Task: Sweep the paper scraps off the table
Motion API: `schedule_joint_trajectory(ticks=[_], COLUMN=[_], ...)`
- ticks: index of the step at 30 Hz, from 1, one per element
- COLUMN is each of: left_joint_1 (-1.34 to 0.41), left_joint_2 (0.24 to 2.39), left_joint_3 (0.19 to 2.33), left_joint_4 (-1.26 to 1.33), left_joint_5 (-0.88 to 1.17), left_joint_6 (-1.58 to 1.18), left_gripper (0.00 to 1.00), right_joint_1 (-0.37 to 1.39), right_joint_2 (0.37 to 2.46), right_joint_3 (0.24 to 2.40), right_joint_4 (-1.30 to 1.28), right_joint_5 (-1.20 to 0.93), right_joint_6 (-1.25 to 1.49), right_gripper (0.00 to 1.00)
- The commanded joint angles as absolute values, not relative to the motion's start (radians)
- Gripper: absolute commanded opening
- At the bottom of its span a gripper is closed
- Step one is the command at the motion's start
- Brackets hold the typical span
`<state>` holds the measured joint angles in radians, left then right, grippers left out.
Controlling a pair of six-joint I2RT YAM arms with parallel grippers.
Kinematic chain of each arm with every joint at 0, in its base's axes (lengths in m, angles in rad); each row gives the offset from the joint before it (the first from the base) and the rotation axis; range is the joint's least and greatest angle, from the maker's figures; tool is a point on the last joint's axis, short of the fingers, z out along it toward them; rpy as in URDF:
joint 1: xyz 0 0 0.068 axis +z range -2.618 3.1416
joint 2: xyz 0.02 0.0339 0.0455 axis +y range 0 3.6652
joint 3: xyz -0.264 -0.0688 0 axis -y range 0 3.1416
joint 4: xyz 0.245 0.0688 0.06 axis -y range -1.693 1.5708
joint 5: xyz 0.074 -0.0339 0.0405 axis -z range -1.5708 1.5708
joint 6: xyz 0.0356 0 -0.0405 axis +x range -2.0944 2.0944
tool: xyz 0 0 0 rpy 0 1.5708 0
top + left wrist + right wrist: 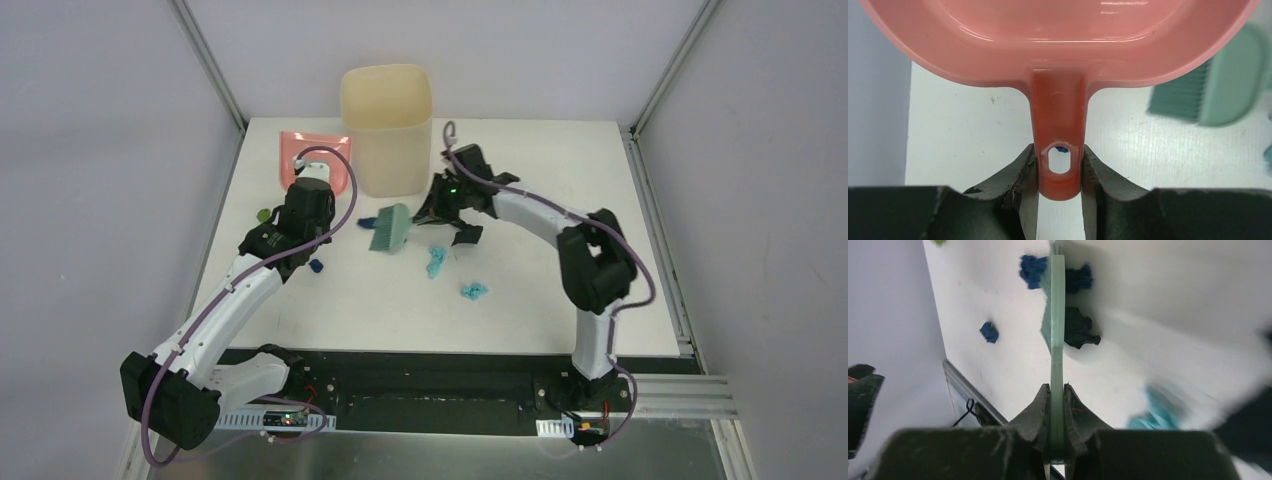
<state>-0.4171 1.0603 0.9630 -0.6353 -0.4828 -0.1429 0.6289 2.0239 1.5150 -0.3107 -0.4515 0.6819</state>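
Grippers first. From the top camera, my right gripper (420, 214) is clamped on the teal hand brush (391, 228), over the white matte table (540, 310) just in front of the tall cream bin (387, 130). My left gripper (312, 178) has hold of the pink dustpan (292, 150), left of the bin. The paper scraps (436, 262) are spread across the middle. Two light blue crumpled wads sit near the brush, and the bigger one is stretched front-to-back. A navy one is beside my left arm, and a green one lies nearer the left edge. Grey walls (90, 200) and metal rails (655, 215) box it all in.

Left wrist cam: the fingers pinch the dustpan's glossy plastic handle from both sides, right at its oval hang hole. The pan points straight away from me. The brush is off to the right, blurry.

Right wrist cam: the brush is edge-on, a thin pale green slab running straight out from the closed fingers. Navy and black wads sit right against it on both sides. Another navy one lies apart to the left, and a blurred light blue one is on the right.
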Motion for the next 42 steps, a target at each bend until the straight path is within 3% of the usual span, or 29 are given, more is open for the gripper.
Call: schedule_joint_trajectory(ticks=[1, 5, 16, 23, 26, 34, 42], left_joint_1=[-0.410, -0.410, -0.447, -0.597, -0.620, -0.665, -0.734], left_joint_2=[1.068, 1.101, 1.294, 1.368, 1.369, 1.458, 1.583], left_joint_3=[0.981, 0.990, 1.066, 1.154, 1.138, 1.145, 1.147], left_joint_4=[-0.594, -0.591, -0.707, -0.946, -0.959, -1.065, -1.114], left_joint_5=[-0.398, -0.281, 0.061, -0.143, -0.069, -0.004, -0.002], left_joint_6=[-0.153, -0.128, 0.012, 0.095, 0.101, 0.083, 0.086], left_gripper=[0.00, 0.00, 0.00, 0.00, 0.00, 0.00, 0.00], right_joint_1=[0.473, 0.323, 0.070, 0.047, 0.046, 0.056, 0.192], right_joint_2=[1.752, 1.625, 1.480, 1.381, 1.397, 1.622, 1.854], right_joint_3=[1.349, 1.242, 1.309, 1.400, 1.427, 1.587, 1.727], right_joint_4=[-0.434, -0.477, -0.655, -0.651, -0.628, -0.601, -0.576], right_joint_5=[-0.186, -0.244, -0.636, -0.493, -0.418, -0.266, 0.038], right_joint_6=[0.726, 0.659, 0.437, 0.130, 0.017, -0.318, -0.546], right_gripper=[0.00, 0.00, 0.00, 0.00, 0.00, 0.00, 0.00])
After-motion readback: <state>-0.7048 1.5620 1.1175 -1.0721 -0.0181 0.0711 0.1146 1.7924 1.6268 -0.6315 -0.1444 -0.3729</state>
